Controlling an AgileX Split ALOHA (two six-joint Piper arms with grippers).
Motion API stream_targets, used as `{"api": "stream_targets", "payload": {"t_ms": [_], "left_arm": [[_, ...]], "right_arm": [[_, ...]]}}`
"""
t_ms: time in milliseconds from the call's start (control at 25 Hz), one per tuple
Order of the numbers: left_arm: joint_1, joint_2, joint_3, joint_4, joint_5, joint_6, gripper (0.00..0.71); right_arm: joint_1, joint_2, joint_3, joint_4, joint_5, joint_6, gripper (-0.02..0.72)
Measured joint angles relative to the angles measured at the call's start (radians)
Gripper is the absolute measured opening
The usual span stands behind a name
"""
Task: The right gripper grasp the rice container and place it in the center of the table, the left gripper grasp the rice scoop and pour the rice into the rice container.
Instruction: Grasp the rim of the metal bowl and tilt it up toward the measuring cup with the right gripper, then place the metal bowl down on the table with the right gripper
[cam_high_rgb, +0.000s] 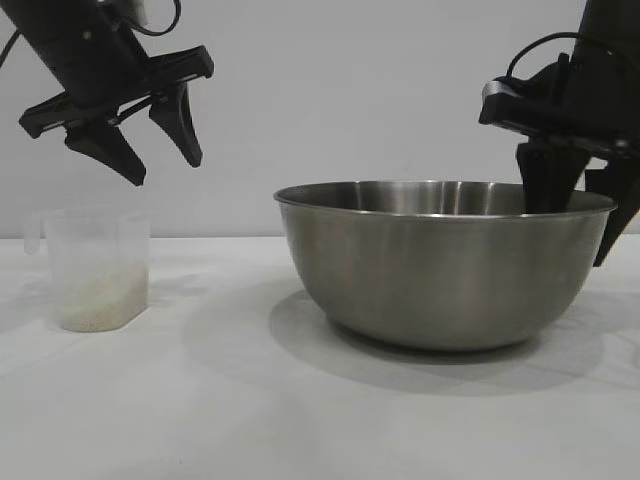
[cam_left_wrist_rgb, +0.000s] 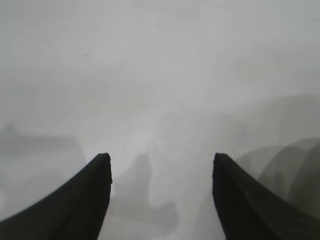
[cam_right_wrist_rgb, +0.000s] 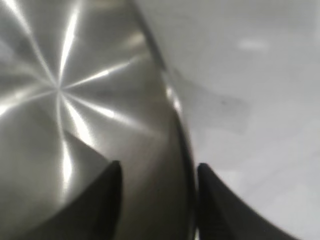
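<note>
A: At the right side of the table (cam_high_rgb: 250, 420), the right gripper (cam_high_rgb: 580, 205) straddles the rim of the rice container (cam_high_rgb: 440, 270); one finger hangs inside the bowl, the other outside its wall; from its wrist view the jaws look a little apart with the rim between them, so I judge it is closing on the rim, not yet firmly clamped.

B: And outward from there?

A: The container sits toward the right edge of the tabletop, upright, with no rice visible inside; well apart, near the left edge, stands the rice scoop (cam_high_rgb: 95, 270) with the rice (cam_high_rgb: 100, 300) heaped in its bottom; above it hovers the left gripper (cam_high_rgb: 140, 135), fingers spread, holding nothing, clear of the cup.

B: So which step is this?

A: The first, I judge: the grasp on the bowl; the move to the center is not yet done.

B: What does the next move call for?

A: A firm pinch on that thin rim; steel is slick, so the bowl may tilt or slip; a low drag or lift leftward seems wise.
</note>
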Motion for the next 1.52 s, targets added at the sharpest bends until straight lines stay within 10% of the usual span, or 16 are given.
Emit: {"api": "stream_targets", "payload": {"t_ms": [1040,1520], "left_arm": [[0.000,0.000,0.000,0.000,0.000,0.000,0.386],[0.000,0.000,0.000,0.000,0.000,0.000,0.386]], "right_arm": [[0.072,0.118,-0.156,0.120,0.044,-0.008,0.000],[0.074,0.119,-0.282,0.132,0.125,-0.008,0.437]]}}
